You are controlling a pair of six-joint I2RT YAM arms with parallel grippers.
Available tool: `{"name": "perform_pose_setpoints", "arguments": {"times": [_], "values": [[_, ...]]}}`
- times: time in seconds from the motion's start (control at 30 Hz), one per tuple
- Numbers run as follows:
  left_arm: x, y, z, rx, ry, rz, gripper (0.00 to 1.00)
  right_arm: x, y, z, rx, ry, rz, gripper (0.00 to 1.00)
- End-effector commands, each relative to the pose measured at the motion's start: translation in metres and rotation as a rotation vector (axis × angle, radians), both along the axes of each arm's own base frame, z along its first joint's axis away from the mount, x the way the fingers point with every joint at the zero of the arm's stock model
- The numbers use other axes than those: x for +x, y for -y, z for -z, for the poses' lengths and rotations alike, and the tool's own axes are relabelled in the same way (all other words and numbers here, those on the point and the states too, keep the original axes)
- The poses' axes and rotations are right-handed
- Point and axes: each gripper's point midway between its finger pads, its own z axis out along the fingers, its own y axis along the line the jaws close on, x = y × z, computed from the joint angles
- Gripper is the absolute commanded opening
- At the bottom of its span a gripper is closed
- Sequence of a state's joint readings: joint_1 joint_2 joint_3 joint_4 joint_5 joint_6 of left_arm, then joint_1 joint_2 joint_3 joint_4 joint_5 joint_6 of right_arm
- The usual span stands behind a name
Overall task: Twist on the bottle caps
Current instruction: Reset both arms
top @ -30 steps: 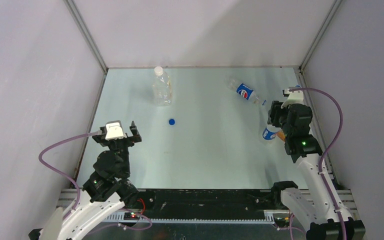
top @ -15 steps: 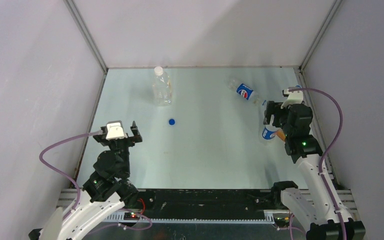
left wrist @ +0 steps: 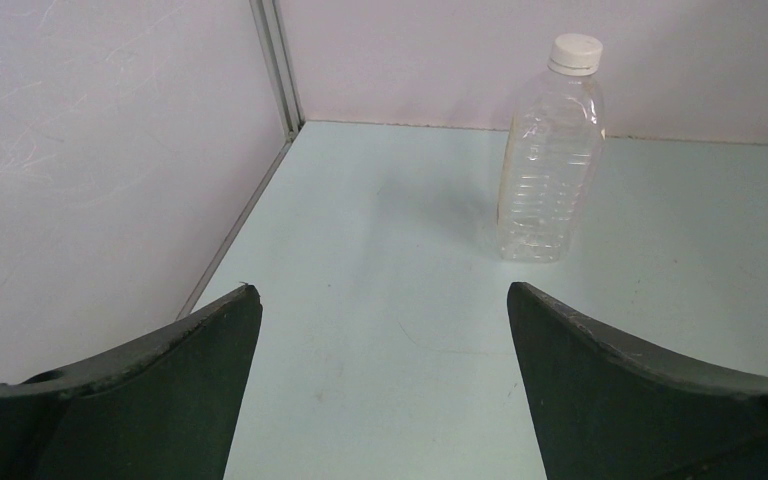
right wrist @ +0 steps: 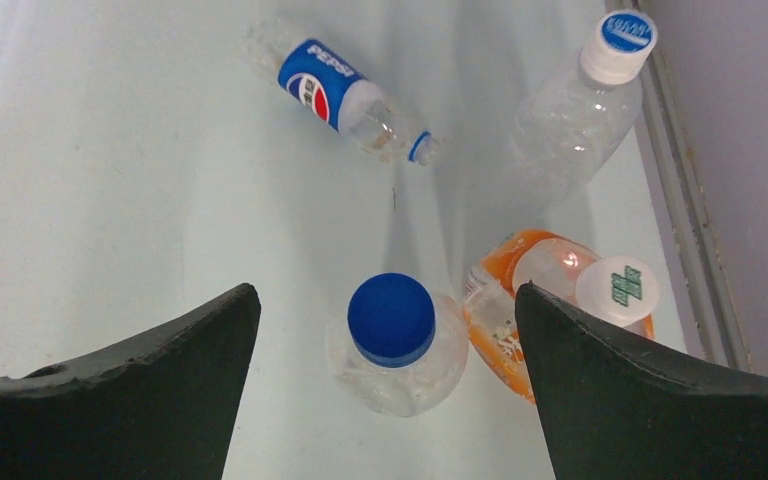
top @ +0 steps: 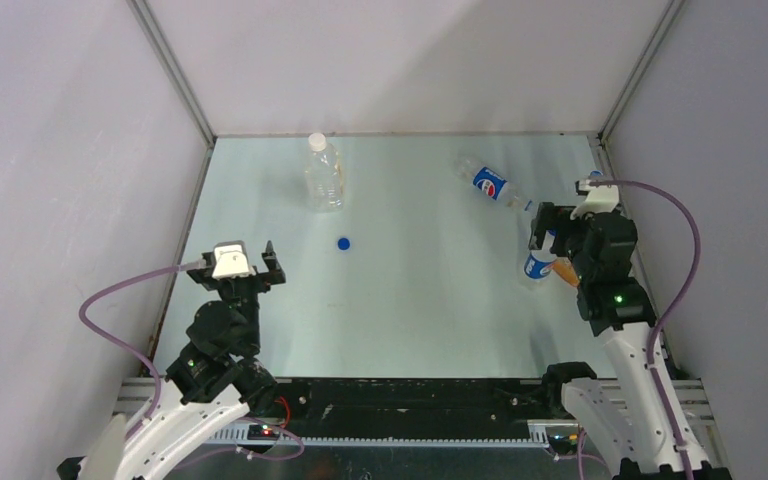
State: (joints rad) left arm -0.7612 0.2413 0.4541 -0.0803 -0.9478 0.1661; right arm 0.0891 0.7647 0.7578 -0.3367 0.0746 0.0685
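A blue cap [right wrist: 391,317] sits on an upright clear bottle [right wrist: 400,375] directly below my right gripper [right wrist: 385,290], which is open with its fingers wide on either side and not touching it. Beside that bottle stands an orange-labelled bottle [right wrist: 495,330] with a white cap [right wrist: 617,289]. Further back is a clear bottle [right wrist: 570,120] with a white and blue cap [right wrist: 618,43]. A Pepsi bottle [top: 491,184] lies on its side with a bare neck [right wrist: 420,147]. One loose blue cap [top: 343,243] lies on the table. My left gripper [top: 235,258] is open and empty.
A clear bottle [left wrist: 547,160] with a white cap [left wrist: 574,52] stands upright at the back left, ahead of the left gripper. Enclosure walls surround the table [top: 410,290], and a metal rail [right wrist: 685,210] runs close along the right of the bottle cluster.
My right gripper has opened wide and drawn back a little from the blue-capped bottle, which stays standing. The left arm has not moved.
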Motion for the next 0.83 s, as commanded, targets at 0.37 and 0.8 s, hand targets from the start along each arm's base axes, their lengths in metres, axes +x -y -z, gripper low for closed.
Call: {"name": "perform_pose_setpoints", "arguments": {"times": [0.37,0.8], "values": [[-0.033,-0.020,-0.120,-0.221,0.328,0.073,1.00,-0.099,0.021,-0.150,0.048,0.509,0.071,0.99],[-0.046,-0.016,-0.148,-0.360,0.418,0.177,1.00,-0.145,0.024,-0.171,0.055,0.656,0.067,0.99]]}}
